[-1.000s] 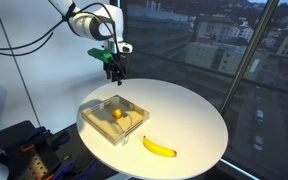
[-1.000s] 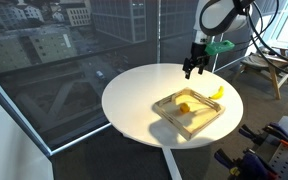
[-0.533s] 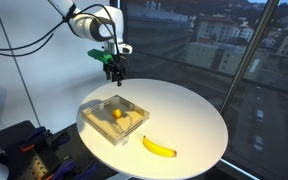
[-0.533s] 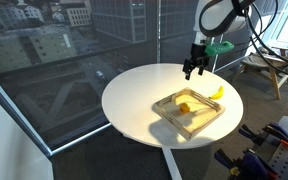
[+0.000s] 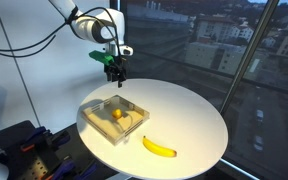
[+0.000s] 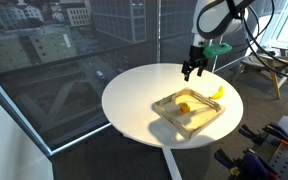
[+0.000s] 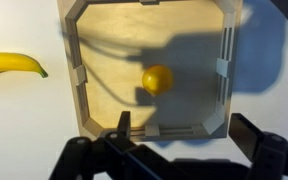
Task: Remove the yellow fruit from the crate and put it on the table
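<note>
The yellow fruit point(image 7: 157, 79) lies near the middle of the plywood crate point(image 7: 76, 70); it shows in both exterior views point(image 5: 117, 114) point(image 6: 184, 107). The crate point(image 5: 136, 111) point(image 6: 209, 116) rests on the round white table point(image 5: 189, 115) point(image 6: 139, 95). My gripper point(image 5: 116, 72) point(image 6: 192, 73) point(image 7: 184, 133) hangs open and empty well above the table, beyond the crate's edge. In the wrist view its two dark fingers point(image 7: 123, 128) straddle the crate's near wall from high up.
A long yellow banana point(image 5: 159, 147) point(image 6: 217, 91) point(image 7: 12, 66) lies on the table beside the crate. Glass windows stand close behind the table. Dark equipment point(image 5: 19, 150) sits by the table's edge, and a wooden stool point(image 6: 267, 68) stands behind the arm.
</note>
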You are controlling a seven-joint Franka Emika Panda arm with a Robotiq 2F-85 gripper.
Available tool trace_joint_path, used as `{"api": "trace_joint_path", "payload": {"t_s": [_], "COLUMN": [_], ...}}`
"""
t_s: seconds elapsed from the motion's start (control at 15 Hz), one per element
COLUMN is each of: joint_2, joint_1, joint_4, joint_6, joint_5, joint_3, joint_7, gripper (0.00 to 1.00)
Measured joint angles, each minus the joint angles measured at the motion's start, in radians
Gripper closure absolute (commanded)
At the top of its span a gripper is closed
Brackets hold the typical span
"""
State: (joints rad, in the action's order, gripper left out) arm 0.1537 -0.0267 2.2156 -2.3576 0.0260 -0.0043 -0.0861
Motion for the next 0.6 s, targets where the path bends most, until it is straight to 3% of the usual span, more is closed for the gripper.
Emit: {"api": "trace_joint_path", "payload": {"t_s": [0.6], "joint_2": [0.055], "joint_1": [0.0], "joint_4": [-0.046], "joint_6": [-0.022], "joint_5": [0.0], "joint_3": [0.0], "joint_7": [0.0], "gripper": [0.0]}}
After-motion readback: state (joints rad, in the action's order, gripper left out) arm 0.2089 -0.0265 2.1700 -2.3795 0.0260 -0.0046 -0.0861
